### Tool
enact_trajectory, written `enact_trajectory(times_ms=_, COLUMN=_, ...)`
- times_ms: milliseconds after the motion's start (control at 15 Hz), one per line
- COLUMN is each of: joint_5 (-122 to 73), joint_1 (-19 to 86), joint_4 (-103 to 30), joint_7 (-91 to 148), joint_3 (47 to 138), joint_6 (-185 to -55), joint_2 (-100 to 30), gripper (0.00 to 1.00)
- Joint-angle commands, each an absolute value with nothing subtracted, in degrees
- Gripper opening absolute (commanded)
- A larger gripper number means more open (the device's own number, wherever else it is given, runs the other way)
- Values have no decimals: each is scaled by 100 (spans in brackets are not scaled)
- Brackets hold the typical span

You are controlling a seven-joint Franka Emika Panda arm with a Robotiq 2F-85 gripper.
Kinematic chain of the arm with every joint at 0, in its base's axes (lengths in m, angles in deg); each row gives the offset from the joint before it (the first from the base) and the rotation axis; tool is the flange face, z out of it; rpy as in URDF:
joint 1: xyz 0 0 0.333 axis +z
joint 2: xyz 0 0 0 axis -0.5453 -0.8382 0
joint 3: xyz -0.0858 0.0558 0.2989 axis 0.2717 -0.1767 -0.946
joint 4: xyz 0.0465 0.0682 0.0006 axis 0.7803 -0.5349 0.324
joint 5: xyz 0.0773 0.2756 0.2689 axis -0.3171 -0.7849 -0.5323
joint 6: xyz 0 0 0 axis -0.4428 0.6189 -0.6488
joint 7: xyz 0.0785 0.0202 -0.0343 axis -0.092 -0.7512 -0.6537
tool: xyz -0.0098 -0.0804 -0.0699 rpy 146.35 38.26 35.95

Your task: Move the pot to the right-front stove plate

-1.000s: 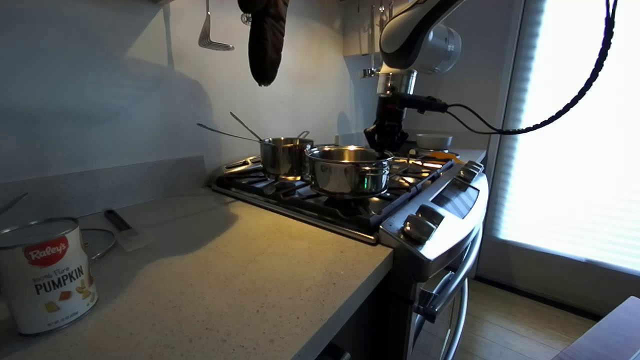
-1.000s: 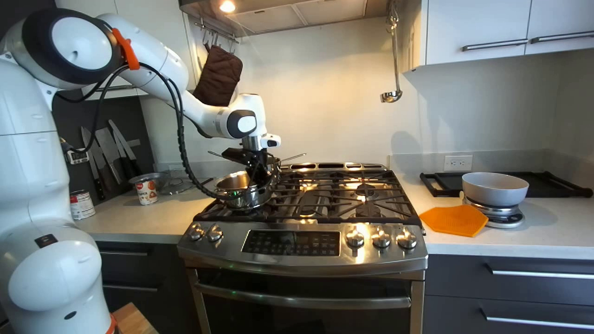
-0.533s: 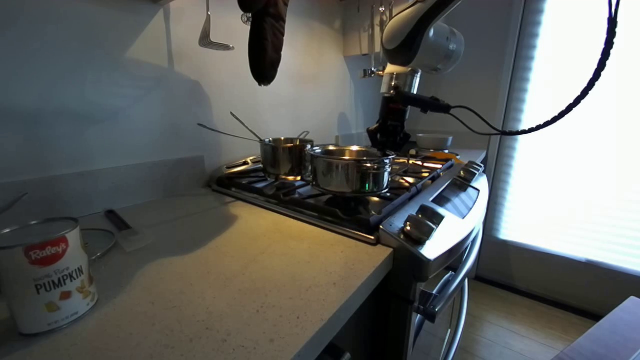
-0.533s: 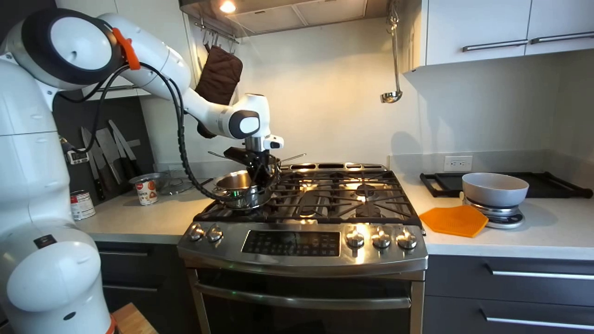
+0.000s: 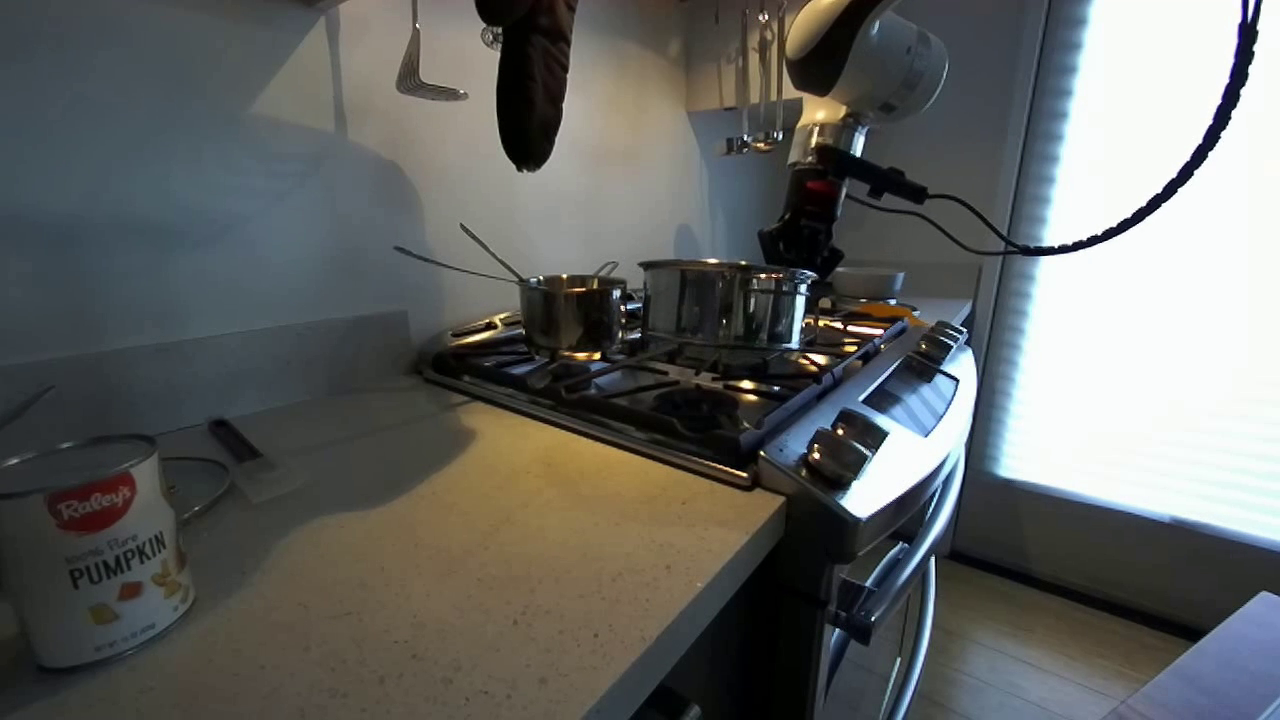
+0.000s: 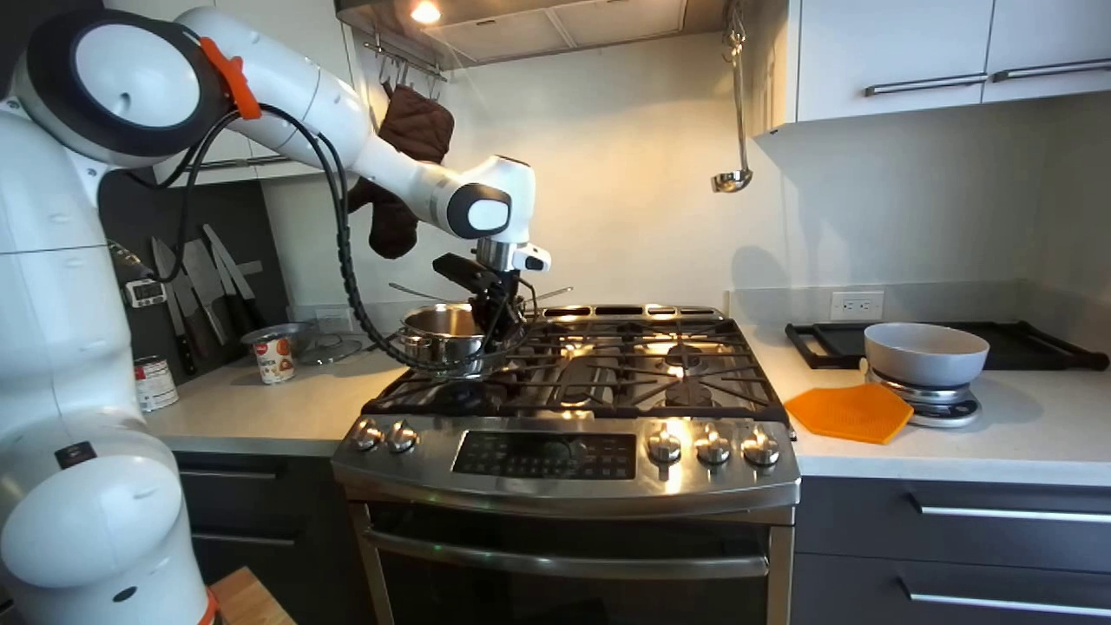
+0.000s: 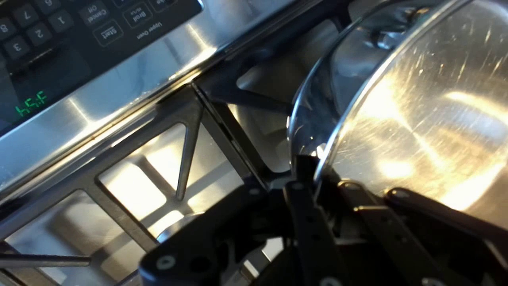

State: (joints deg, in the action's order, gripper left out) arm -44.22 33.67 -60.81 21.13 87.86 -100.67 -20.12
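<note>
The pot [image 5: 725,305] is wide, shiny steel with low straight sides; it also shows in an exterior view [image 6: 443,337] and at the right of the wrist view [image 7: 428,119]. It hangs a little above the grates at the stove's left side, nearly level. My gripper [image 5: 808,262] is shut on the pot's rim on its right side; the jaws [image 7: 315,171] have one finger inside and one outside the wall. In an exterior view my gripper [image 6: 495,334] hides part of the pot. The right-front stove plate [image 6: 690,395] has nothing on it.
A smaller steel pot [image 5: 572,318] with long handles sticking out stands on the back left burner, close to the pot. The left-front burner [image 5: 697,405] is uncovered. An orange mat [image 6: 851,412] and a bowl [image 6: 927,354] on a scale stand right of the stove.
The pot has risen off the left-front burner and moved slightly right with my gripper, which holds its rim throughout. The arm has risen too. The smaller pot has not moved.
</note>
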Motion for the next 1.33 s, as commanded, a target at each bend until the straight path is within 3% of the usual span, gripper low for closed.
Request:
enact_trajectory(times_ms=0, joint_5=-4760, joint_1=3226, joint_4=-5530, joint_7=2133, joint_3=8918, joint_6=-9563, joint_2=-1915, gripper=2)
enact_trajectory(times_ms=533, joint_5=-4730, joint_1=2879, joint_4=-3725, joint_7=3167, joint_3=9290, joint_6=-9210, joint_2=-2573, gripper=2)
enact_trajectory(times_ms=1267, joint_5=-3963, joint_1=3031, joint_4=-1402, joint_7=6752, joint_3=9593, joint_6=-9423, joint_2=-4497, gripper=2)
